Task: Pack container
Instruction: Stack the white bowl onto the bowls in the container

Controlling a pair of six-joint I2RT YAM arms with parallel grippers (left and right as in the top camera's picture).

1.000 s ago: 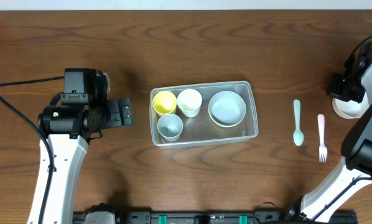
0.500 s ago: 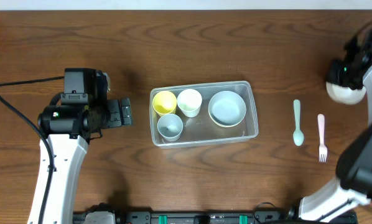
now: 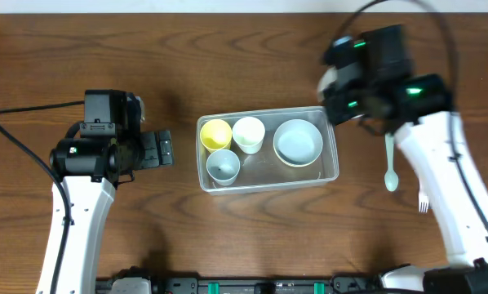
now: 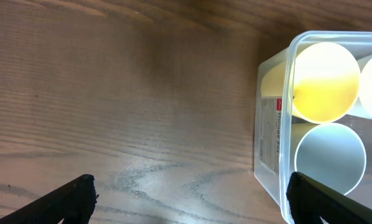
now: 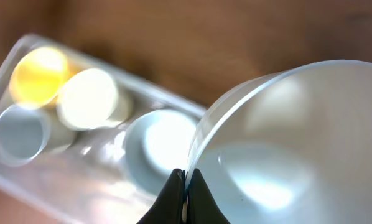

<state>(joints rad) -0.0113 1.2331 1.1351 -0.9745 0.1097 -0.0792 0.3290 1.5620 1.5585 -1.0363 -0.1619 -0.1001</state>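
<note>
The clear container (image 3: 332,170) lies mid-table and holds a yellow cup (image 3: 215,133), a white cup (image 3: 248,134), a pale blue cup (image 3: 223,166) and a pale bowl (image 3: 298,141). My right gripper (image 5: 186,180) is shut on the rim of a white bowl (image 5: 298,137) and holds it in the air above the container's right end (image 5: 12,56). In the overhead view the right gripper (image 3: 334,91) sits at the container's far right corner, and the arm mostly hides the held bowl. My left gripper (image 4: 192,199) is open and empty, left of the container (image 4: 270,130).
A pale blue spoon (image 3: 390,167) and a pink fork (image 3: 423,200) lie on the table right of the container, partly under the right arm. The left arm (image 3: 105,147) rests at the left side.
My right arm has swung from the far right edge leftward to the container's right end, carrying the white bowl off the table. The left arm has not moved.
</note>
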